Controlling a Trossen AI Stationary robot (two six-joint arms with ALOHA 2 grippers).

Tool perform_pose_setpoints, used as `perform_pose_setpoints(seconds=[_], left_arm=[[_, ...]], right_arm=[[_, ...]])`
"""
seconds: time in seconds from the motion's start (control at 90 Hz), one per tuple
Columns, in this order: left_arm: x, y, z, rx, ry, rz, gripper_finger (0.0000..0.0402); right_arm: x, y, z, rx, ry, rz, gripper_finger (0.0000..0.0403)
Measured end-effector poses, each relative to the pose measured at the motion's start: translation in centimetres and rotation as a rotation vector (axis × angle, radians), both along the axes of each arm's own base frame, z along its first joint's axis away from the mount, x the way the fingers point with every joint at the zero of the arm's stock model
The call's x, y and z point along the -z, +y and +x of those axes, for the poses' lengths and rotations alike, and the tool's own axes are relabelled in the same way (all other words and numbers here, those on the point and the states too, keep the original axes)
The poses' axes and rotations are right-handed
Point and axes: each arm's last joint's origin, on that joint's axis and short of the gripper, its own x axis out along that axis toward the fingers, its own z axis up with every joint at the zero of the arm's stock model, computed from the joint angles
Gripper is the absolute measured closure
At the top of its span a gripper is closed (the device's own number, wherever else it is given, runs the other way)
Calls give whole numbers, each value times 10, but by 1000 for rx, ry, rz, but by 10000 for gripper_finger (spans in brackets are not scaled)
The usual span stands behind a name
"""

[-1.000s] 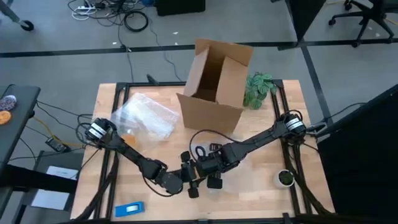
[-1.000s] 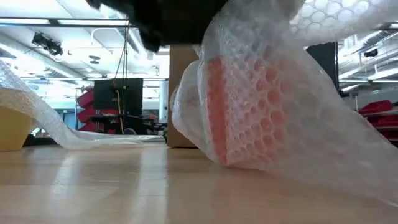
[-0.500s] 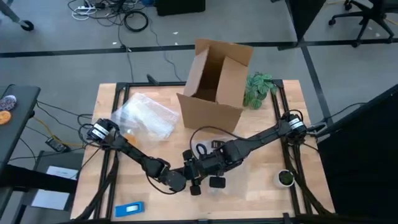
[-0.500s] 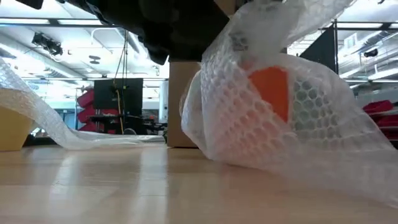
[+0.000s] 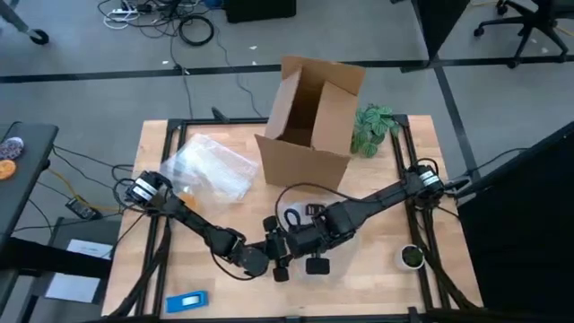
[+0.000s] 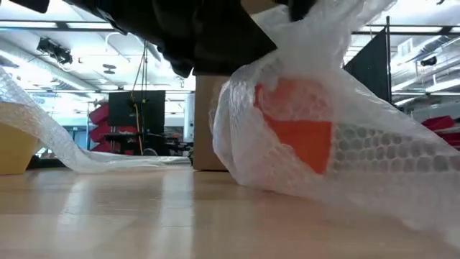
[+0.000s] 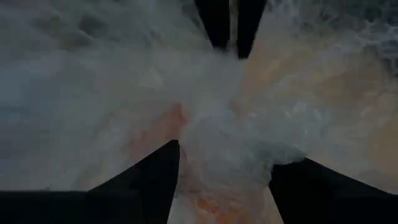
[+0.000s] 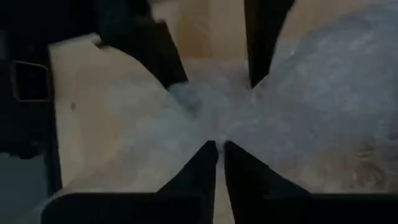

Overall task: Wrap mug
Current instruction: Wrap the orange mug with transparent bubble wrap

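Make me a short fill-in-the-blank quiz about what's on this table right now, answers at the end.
1. The small orange mug sits inside clear ____ wrap.
2. The open brown cardboard box stands on the table's ____ side, away from both grippers.
3. The leafy green plant stands next to the ____.
4. The right gripper is ____ on the wrap.

Answers: bubble; far; box; shut

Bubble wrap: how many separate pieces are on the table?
2: one loose piece left of the cardboard box; one around the orange mug at the front. More could be hidden.
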Motion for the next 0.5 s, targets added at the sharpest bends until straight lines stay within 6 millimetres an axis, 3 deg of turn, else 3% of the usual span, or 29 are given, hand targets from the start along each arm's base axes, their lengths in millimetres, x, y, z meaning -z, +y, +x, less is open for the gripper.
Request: perform_pose_setpoints(seconds=[0.189, 0.367, 0.5], left_arm=[[1, 0, 0, -7, 3, -13, 193], [-1, -1, -2, 6, 5, 1, 193], [-20, -3, -11, 30, -1, 23, 193]], right_arm=[[6, -2, 2, 23, -19, -51, 401], [43, -8, 5, 34, 38, -41, 402], [70, -17, 0, 74, 127, -47, 403]])
